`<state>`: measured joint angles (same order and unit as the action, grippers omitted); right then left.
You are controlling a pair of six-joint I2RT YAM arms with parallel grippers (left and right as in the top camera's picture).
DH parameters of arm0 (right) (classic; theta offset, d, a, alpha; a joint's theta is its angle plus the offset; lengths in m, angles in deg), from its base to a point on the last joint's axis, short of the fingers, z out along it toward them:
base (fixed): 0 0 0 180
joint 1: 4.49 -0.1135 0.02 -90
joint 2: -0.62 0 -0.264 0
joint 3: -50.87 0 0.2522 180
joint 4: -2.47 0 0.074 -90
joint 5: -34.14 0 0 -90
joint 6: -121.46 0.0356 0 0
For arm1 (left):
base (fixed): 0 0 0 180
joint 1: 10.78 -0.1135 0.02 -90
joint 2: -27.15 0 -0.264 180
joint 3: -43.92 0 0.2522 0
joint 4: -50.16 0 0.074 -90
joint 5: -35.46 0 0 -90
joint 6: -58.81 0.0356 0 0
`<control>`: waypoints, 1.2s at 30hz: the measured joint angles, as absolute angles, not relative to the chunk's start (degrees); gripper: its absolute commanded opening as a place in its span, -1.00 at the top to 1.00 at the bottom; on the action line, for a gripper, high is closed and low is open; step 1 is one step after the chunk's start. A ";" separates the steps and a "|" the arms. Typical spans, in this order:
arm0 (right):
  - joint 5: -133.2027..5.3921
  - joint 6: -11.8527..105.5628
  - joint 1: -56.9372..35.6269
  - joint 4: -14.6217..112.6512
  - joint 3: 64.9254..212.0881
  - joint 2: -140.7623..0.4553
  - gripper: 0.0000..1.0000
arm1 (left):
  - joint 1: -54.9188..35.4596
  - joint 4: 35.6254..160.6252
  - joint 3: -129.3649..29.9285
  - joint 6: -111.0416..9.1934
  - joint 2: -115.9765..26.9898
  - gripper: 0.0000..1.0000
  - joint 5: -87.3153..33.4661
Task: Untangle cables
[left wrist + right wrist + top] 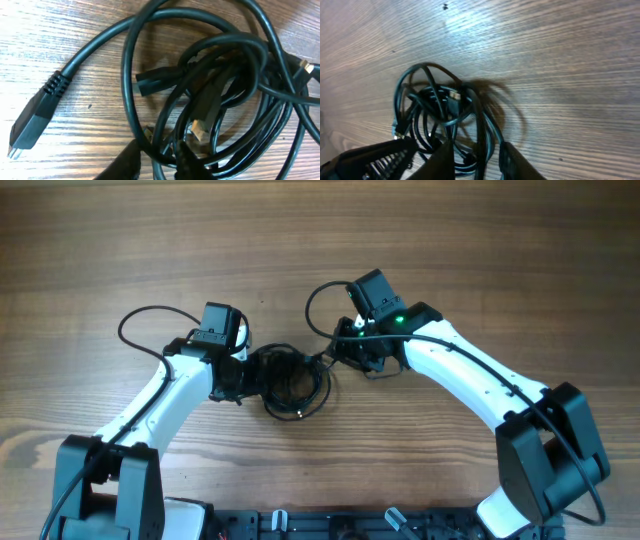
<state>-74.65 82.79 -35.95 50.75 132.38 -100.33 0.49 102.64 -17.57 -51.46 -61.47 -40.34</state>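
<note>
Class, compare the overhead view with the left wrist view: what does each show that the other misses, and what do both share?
Only the overhead view shows the white left arm and white right arm flanking the tangled black cables. Only the left wrist view shows plug detail: a flat black ribbed plug lying outside the loops and a gold-tipped connector. Both show those cables on the wooden table.

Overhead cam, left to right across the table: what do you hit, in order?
Left arm → left gripper → tangled cables → right gripper → right arm.
</note>
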 measured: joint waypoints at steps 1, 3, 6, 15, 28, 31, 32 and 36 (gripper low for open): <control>-74.25 82.74 -35.95 51.36 132.38 -100.33 0.76 | 0.49 102.62 -17.57 -51.46 -61.47 0.82 -40.34; -72.55 82.61 -35.95 52.09 132.38 -100.33 0.91 | 0.49 102.51 -17.57 -51.39 -61.47 0.92 -40.56; -70.04 82.63 -35.95 52.24 132.38 -100.33 0.91 | 0.49 102.44 -17.57 -51.59 -61.47 0.92 -40.59; -65.32 82.33 -35.98 52.46 132.38 -100.33 0.91 | 0.47 106.55 -19.58 -51.61 -61.38 0.92 -38.55; -64.31 79.75 -35.98 52.37 132.38 -100.33 0.89 | 0.47 112.04 -24.36 -51.50 -59.35 -0.11 -34.95; -64.31 79.75 -35.95 52.37 132.38 -100.33 0.88 | 0.47 113.83 -24.36 -51.50 -59.35 -0.78 -34.84; -64.33 79.75 -35.95 52.37 132.38 -100.33 0.89 | 0.47 114.07 -24.36 -51.57 -59.35 -1.00 -34.92; -64.33 79.75 -35.95 52.39 132.38 -100.33 0.88 | 0.47 113.48 -24.34 -51.46 -59.37 -0.21 -34.99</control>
<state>-64.33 79.75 -35.95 52.39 132.38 -100.33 0.47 113.48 -24.34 -51.46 -59.37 -34.99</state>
